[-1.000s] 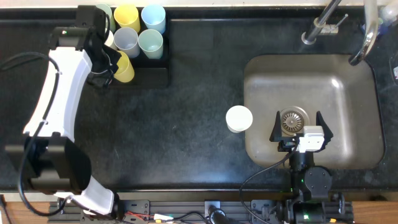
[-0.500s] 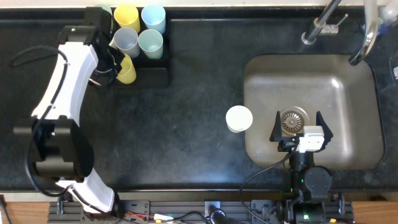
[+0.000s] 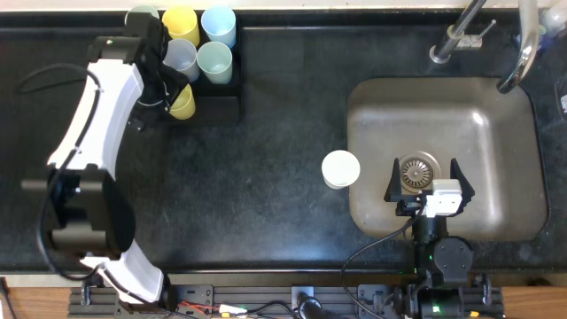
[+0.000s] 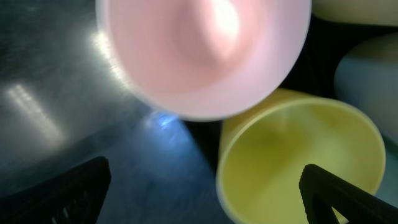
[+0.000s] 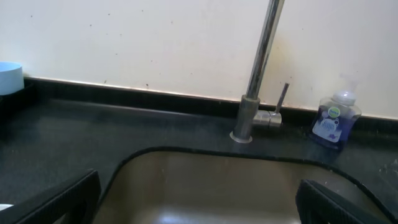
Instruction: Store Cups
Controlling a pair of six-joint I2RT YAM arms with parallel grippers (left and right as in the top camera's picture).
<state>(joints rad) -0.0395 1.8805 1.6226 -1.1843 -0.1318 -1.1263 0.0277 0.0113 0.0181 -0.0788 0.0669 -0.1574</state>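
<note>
Pink cup (image 3: 183, 102) sits at the rack's (image 3: 221, 97) 8 o'clock corner, just under your released left claw (image 4: 205, 169). White cup (image 3: 340, 168) stands at 9 o'clock of your right claw (image 3: 429, 177), also released, over the sink (image 3: 496, 115).

The top camera looked straight down from high above on the dark counter (image 3: 266, 177), with the sink (image 3: 496, 115) at its right and the cup tray (image 3: 226, 105) at its upper left. The left wrist camera hung very near over that tray, facing down into a pink cup (image 4: 205, 50) and a yellow cup (image 4: 298, 162); the yellow one also showed from above. The right wrist camera sat low over the sink, facing level toward the back wall (image 5: 155, 43), and shared the tap (image 5: 258, 74) and a blue cup (image 5: 9, 76) with the top view.
</note>
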